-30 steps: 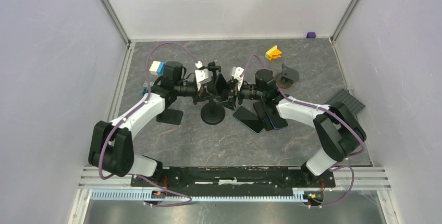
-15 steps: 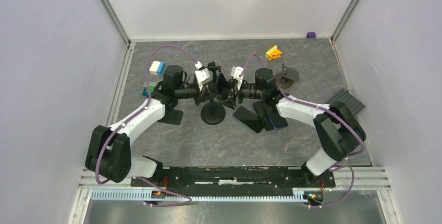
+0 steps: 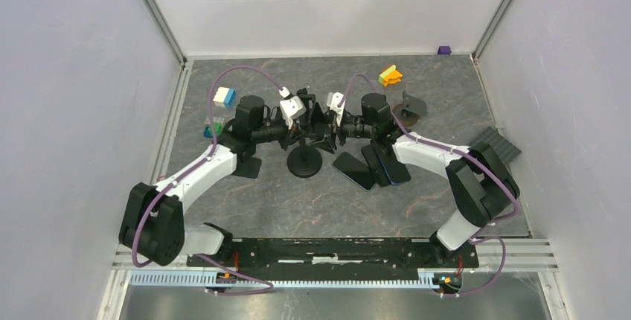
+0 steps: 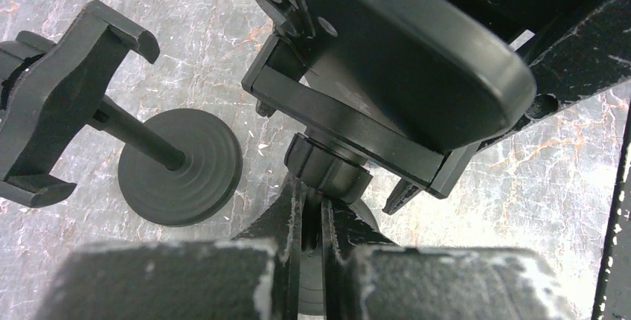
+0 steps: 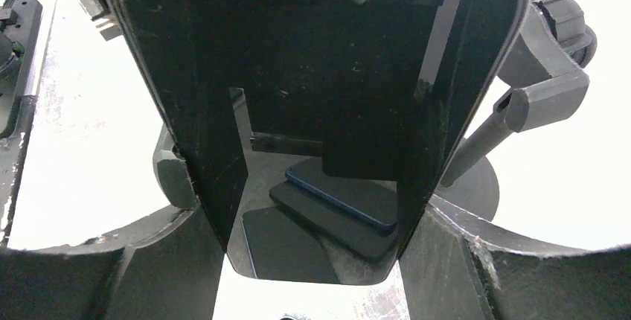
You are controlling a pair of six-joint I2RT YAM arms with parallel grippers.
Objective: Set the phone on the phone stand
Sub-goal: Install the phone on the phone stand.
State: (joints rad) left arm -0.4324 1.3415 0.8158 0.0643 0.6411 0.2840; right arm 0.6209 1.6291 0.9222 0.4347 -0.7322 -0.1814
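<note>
Tabletop (image 3: 298,208) of grey marble pattern carries all we see. Our left arm (image 3: 201,171) and right arm (image 3: 431,158) meet above the phone stand (image 3: 304,162). Our left gripper (image 4: 312,202) is pinched tight on that stand's neck, just under the ball joint. Our right gripper (image 5: 316,219) stands wide, its fingers clamping the phone (image 5: 320,74) by its long edges, up at the stand's cradle; we cannot tell whether it is seated. Spare phones (image 3: 356,171) lie fanned flat just right of the stand's base. A second stand (image 3: 409,106) sits beyond, right. An orange-and-yellow block (image 3: 389,75) lies farther behind the stand.
</note>
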